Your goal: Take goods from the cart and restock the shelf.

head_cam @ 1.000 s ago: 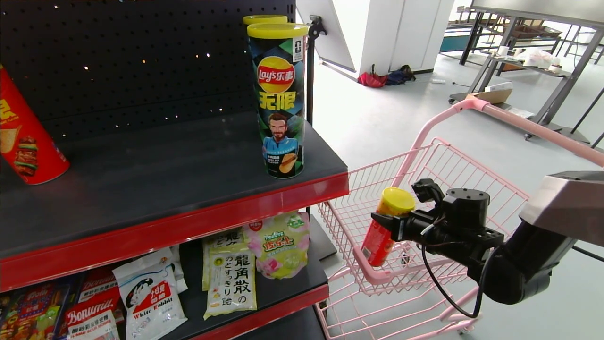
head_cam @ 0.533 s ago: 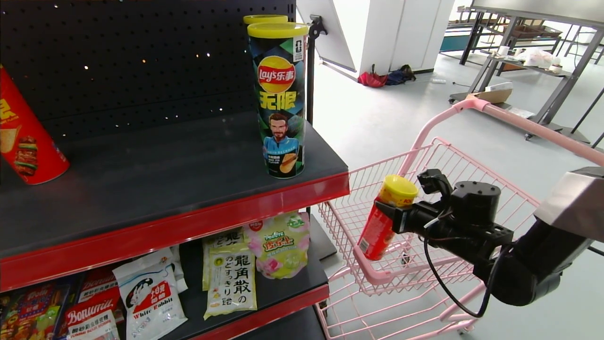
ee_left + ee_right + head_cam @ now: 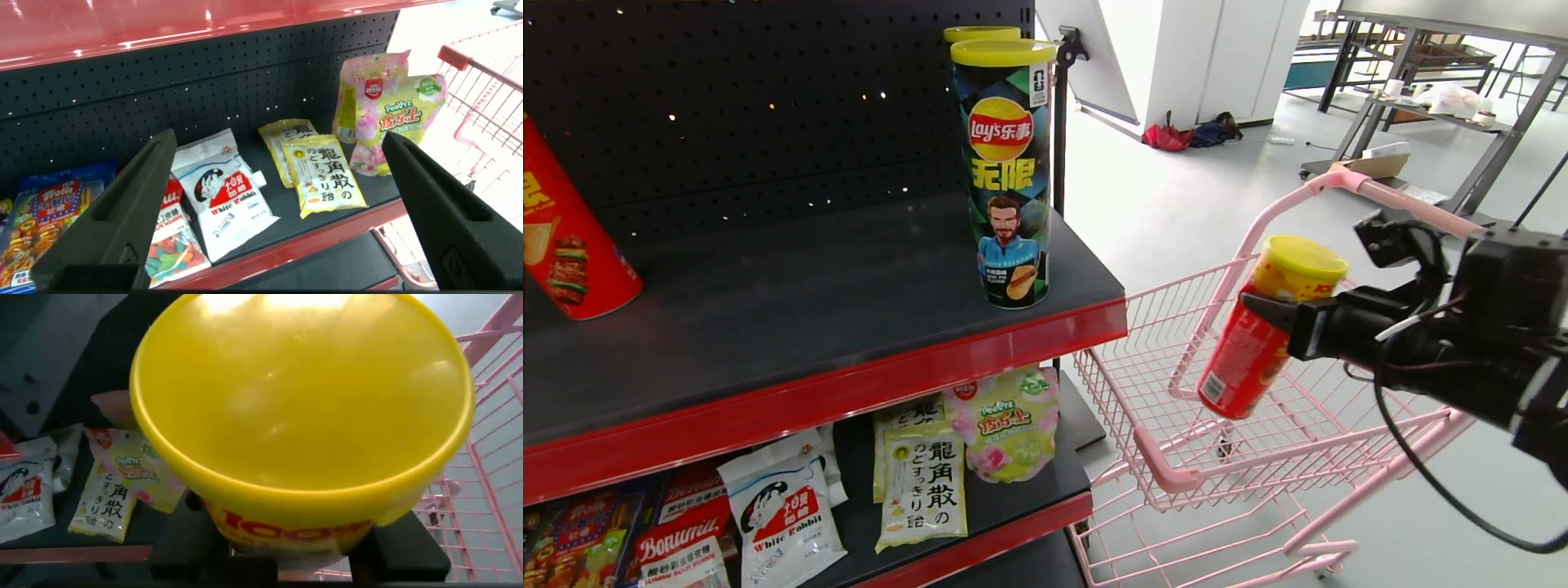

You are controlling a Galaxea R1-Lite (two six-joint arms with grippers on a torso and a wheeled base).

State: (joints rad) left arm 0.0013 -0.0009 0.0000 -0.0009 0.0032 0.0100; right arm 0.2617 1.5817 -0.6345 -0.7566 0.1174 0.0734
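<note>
The right tool [image 3: 1270,314] is clamping the red can [image 3: 1241,359] just under its yellow lid, holding it above the cart [image 3: 1176,478], lid up, base tilting toward the shelf [image 3: 792,302]. The shelf's top board is lying to the can's left.

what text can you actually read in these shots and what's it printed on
"Lay's 乐事", "无限": tall dark can, upper shelf
"龍角散": yellow sachet, lower shelf
"White Rabbit": white bag, lower shelf
"100", the rest hidden: red can in the right gripper
Too blurred or cut off to read: all the small print.
</note>
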